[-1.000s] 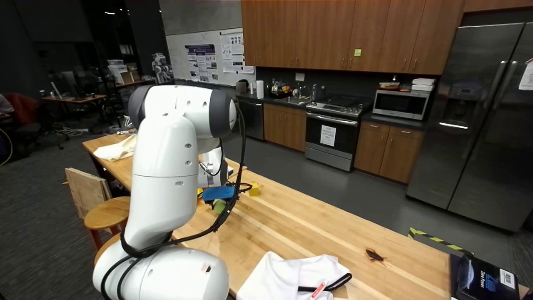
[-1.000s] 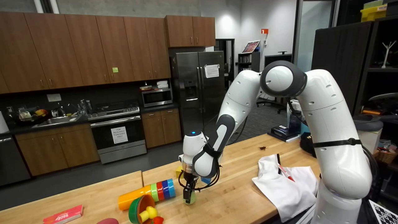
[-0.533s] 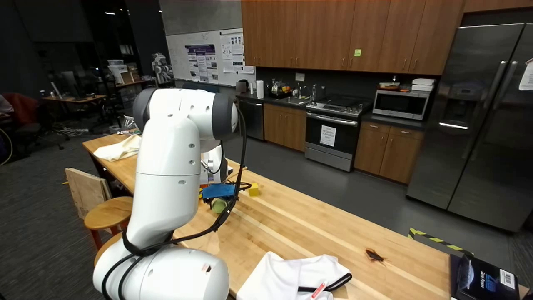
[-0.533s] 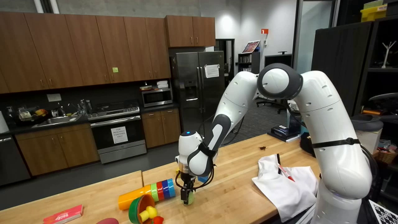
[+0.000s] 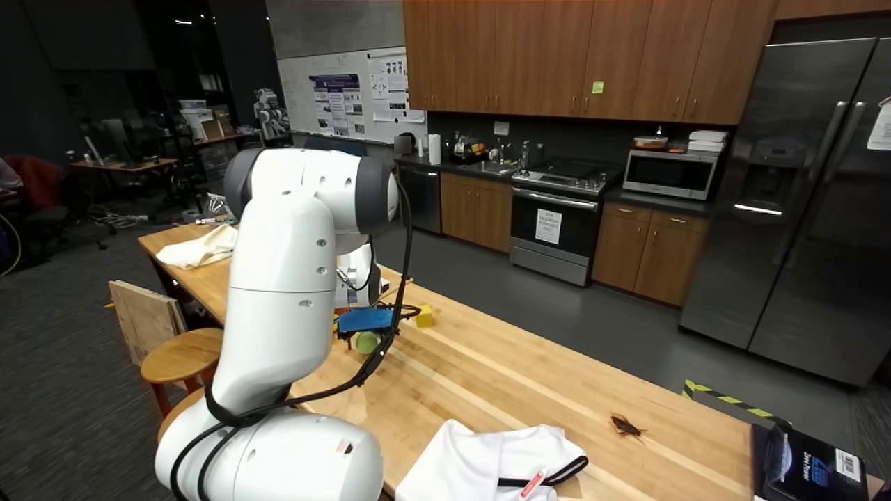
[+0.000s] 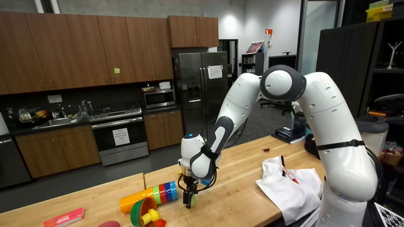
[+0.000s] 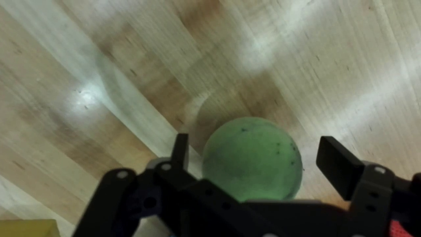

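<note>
My gripper (image 7: 255, 148) is open, with its black fingers on either side of a green ball (image 7: 253, 161) in the wrist view. A gap shows between the ball and each finger. The ball rests on the wooden table (image 7: 131, 98); its lower part is hidden by the gripper's body. In an exterior view the gripper (image 6: 188, 198) points down at the ball (image 6: 193, 201), with a finger close to the tabletop. The ball also shows under the wrist in an exterior view (image 5: 366, 343).
Several nested coloured cups (image 6: 151, 195), a green bowl (image 6: 135, 212), a yellow toy (image 6: 154, 215) and a pink box (image 6: 64, 217) lie nearby. A yellow block (image 5: 424, 316), a white cloth (image 5: 473, 456) and a brown insect-like item (image 5: 626, 426) are also on the table.
The arm has shifted slightly left and lower in an exterior view over the last second. In the last half second it has barely moved.
</note>
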You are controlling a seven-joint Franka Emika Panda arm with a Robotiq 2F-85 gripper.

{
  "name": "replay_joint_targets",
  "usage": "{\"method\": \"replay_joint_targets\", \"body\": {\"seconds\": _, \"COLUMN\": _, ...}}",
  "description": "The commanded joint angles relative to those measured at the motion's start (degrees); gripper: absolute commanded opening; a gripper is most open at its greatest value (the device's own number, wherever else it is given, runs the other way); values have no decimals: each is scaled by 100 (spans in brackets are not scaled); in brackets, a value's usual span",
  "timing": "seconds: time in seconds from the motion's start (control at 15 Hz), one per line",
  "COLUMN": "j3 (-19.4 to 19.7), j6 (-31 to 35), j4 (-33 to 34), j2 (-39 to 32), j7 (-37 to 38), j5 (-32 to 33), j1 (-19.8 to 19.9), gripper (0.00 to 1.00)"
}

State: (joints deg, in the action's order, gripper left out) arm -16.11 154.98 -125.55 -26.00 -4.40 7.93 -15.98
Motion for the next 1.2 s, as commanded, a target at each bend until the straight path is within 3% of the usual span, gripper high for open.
{"method": "replay_joint_targets", "body": {"seconds": 0.0, "j3": 88, "j6": 167, "j4": -57, "j2": 83, "j7": -63, "j5": 78, "j1": -103, "gripper": 100}}
{"method": "replay_joint_targets", "body": {"seconds": 0.33, "j3": 259, "j6": 529, "j4": 15, "j2": 42, "j7": -53, "j5": 439, "j1": -311, "gripper": 100}}
{"method": "replay_joint_targets", "body": {"seconds": 0.4, "j3": 323, "j6": 528, "j4": 33, "j2": 25, "j7": 2, "j5": 515, "j1": -372, "gripper": 94}}
{"method": "replay_joint_targets", "body": {"seconds": 0.47, "j3": 373, "j6": 472, "j4": 46, "j2": 27, "j7": 52, "j5": 553, "j1": -419, "gripper": 73}}
{"method": "replay_joint_targets", "body": {"seconds": 0.73, "j3": 402, "j6": -34, "j4": -29, "j2": 218, "j7": 202, "j5": 433, "j1": -421, "gripper": 45}}
{"method": "replay_joint_targets", "body": {"seconds": 1.13, "j3": 710, "j6": -308, "j4": -396, "j2": 672, "j7": 430, "j5": 805, "j1": -429, "gripper": 42}}
